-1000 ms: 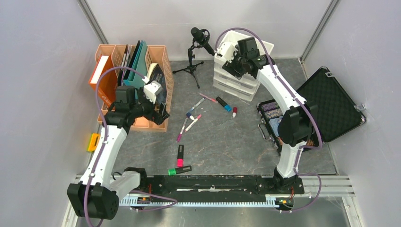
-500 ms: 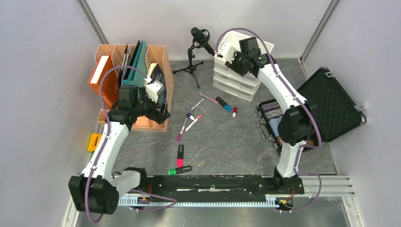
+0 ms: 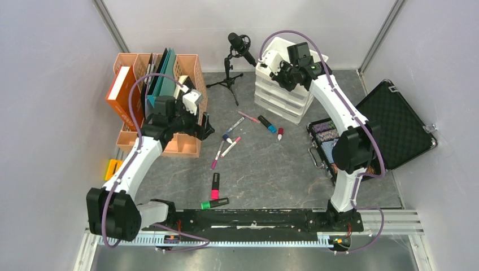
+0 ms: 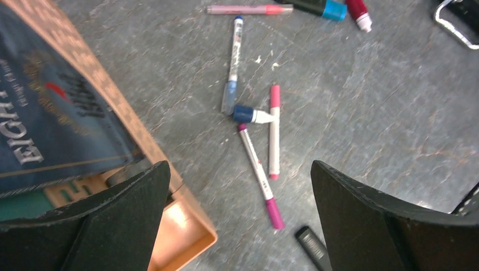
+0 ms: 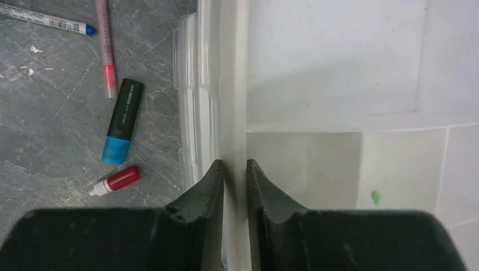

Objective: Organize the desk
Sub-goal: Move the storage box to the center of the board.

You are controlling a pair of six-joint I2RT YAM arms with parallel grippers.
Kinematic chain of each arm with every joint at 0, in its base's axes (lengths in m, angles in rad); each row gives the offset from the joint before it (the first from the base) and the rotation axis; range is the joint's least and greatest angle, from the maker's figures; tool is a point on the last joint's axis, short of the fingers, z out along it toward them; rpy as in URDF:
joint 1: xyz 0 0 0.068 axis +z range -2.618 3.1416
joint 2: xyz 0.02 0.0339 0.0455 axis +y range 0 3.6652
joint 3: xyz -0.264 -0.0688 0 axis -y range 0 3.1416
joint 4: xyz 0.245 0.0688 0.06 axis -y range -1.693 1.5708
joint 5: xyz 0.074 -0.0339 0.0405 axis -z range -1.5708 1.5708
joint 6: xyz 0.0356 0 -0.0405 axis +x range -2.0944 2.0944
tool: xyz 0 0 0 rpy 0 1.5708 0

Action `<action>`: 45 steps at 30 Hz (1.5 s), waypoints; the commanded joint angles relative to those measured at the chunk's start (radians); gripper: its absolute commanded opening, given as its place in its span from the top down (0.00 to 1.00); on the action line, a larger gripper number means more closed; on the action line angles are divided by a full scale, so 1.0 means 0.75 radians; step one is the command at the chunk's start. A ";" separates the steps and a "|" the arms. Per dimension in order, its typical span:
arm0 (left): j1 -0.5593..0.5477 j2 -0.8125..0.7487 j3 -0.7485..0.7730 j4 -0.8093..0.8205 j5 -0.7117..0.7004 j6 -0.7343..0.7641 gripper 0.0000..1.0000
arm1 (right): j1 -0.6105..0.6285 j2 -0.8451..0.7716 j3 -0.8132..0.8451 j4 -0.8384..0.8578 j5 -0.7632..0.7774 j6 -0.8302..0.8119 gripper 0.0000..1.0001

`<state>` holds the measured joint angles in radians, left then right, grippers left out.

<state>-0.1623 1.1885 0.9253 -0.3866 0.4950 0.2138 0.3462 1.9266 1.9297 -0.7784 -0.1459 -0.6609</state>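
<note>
**Rim of the drawer box gripped: pull level, not upward**

At the upper middle of the overhead view, the right pincer (image 5: pixel 235 169) is clenched on the thin front wall of the white drawer box (image 5: pixel 339 68). The step is probably shifting or opening that box. A slow, level pull should keep the stack from tipping. The left pincer (image 4: pixel 238 166) hangs released, jaws wide, above loose pens (image 4: pixel 274 130) beside the orange basket (image 4: pixel 186 226). The grey worktop (image 3: pixel 265 164) fills the centre of the frame, with pens lying across it.
</note>
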 commanded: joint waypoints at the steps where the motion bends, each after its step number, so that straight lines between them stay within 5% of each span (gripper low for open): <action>1: -0.063 0.086 0.032 0.275 0.051 -0.352 0.00 | 0.002 -0.035 0.059 -0.040 -0.069 0.112 1.00; 21: -0.408 0.613 0.151 1.107 -0.128 -1.617 0.00 | 0.012 -0.302 -0.266 0.122 -0.326 0.505 1.00; 28: -0.485 0.743 0.111 1.420 -0.135 -1.786 0.00 | 0.043 -0.430 -0.452 0.290 -0.360 0.646 1.00; 38: -0.514 0.900 0.118 1.691 -0.073 -1.970 0.07 | 0.053 -0.428 -0.449 0.306 -0.377 0.650 1.00; 45: -0.519 0.996 0.145 1.898 -0.008 -2.105 0.24 | 0.052 -0.438 -0.472 0.309 -0.394 0.645 1.00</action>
<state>-0.5411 1.9038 1.0077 0.8906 0.4477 -1.2781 0.3798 1.6527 1.5768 -0.6357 -0.3664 -0.2058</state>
